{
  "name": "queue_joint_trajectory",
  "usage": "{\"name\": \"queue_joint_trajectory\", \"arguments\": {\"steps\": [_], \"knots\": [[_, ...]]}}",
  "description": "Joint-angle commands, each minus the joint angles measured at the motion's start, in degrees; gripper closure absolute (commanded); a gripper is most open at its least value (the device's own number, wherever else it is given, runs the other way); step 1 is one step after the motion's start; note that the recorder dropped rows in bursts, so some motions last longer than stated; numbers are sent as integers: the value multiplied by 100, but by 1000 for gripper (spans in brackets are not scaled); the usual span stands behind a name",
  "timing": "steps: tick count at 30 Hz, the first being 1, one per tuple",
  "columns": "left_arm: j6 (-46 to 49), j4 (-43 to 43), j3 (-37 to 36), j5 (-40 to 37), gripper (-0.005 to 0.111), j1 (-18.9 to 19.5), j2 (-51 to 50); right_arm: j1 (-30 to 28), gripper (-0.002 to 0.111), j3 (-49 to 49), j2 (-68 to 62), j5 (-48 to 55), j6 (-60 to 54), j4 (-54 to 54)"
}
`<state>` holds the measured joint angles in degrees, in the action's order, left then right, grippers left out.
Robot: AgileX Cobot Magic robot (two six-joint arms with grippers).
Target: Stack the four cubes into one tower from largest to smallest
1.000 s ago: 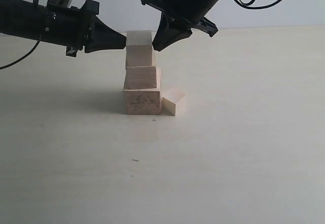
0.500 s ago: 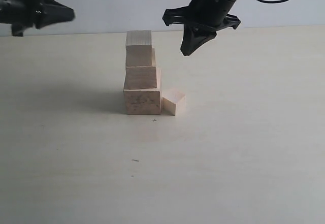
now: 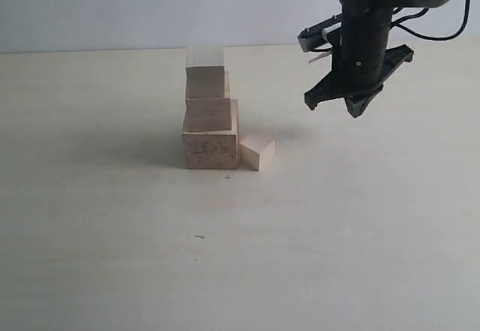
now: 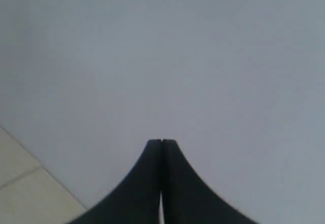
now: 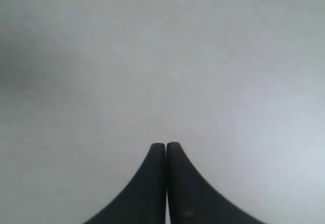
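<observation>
Both arms have drawn back from the tower (image 3: 208, 115). The left claw (image 4: 161, 142), at the top cube's side a second ago, has left the exterior view altogether. The right claw (image 5: 166, 146) has swung toward the counter's (image 3: 225, 256) right edge and hangs above the surface, well apart from the wood. Each wrist view shows its claw pressed together with nothing between the fingers, facing a blank grey wall (image 5: 152, 56).

Three cubes stand in one column near the far edge, a little left of the middle. The bottom cube (image 3: 211, 151) is widest, the middle cube (image 3: 208, 115) narrower, and the top cube (image 3: 205, 82) narrower again. Nothing grips them and they look steady, their left faces roughly in line. The smallest cube (image 3: 257, 153) lies on the counter just beside the bottom cube, on its right; whether the two touch I cannot tell.

Three of four placements look done. What is left, by my reading, is one lift: the smallest cube onto the top one.
</observation>
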<state>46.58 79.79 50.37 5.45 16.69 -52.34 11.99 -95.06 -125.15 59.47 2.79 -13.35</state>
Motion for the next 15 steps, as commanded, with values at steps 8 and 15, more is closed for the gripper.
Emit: {"name": "queue_joint_trajectory", "arguments": {"steps": [8,15], "knots": [[3072,1176,-2819,297,107,-925,2104,19,108,316,297,-158,-4000,3470],[4111,1255,-3755,652,107,-1731,3353,-30,108,1989,1316,-2468,-4181,3677]]}}
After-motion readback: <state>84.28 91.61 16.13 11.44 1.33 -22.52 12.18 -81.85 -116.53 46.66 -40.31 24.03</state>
